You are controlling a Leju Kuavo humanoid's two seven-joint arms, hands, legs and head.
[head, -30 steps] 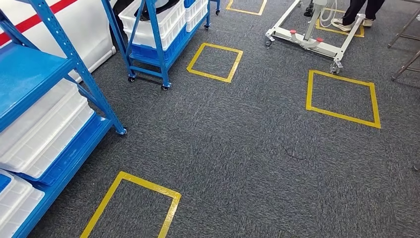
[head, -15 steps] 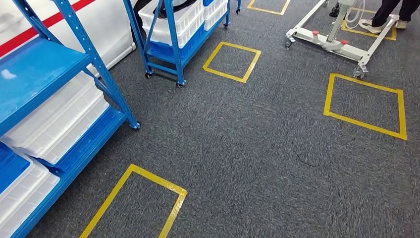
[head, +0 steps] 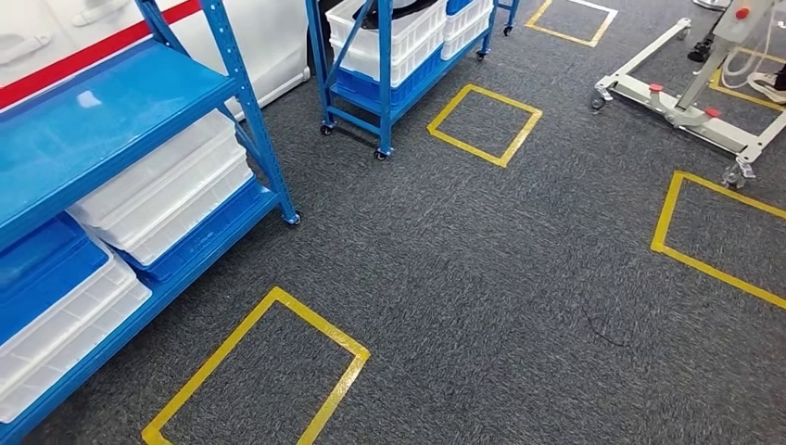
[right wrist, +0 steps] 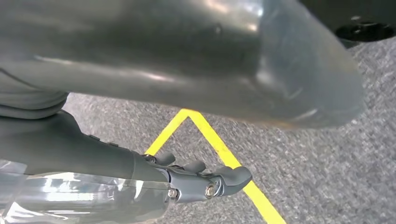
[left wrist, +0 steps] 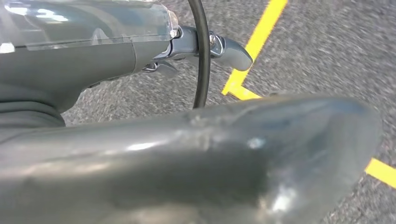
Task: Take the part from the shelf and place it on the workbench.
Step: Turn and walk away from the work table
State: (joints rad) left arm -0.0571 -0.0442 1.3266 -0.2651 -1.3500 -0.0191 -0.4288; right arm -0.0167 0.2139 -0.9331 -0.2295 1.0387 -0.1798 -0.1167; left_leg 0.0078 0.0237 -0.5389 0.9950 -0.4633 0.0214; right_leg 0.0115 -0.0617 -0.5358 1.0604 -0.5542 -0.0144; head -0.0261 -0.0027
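Hanging over carpet (head: 482,278), both hands seemingly empty, fingers (right wrist: 224,179) held open, blue shelf (head: 111,120) left.

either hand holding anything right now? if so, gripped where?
Nothing held. The left hand and the right hand both hang over the carpet with nothing between thumb and fingers. The blue shelf stands ahead on the left.

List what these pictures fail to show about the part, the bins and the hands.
- The part: white bins on the near blue shelf show only side walls in the head view; the shelf board hides their contents.
- Far cart: its top is cut off by the picture's edge.
- Left hand: blurred in the left wrist view; thumb hides most fingers.
- Right hand: same in the right wrist view; grasp unclear.
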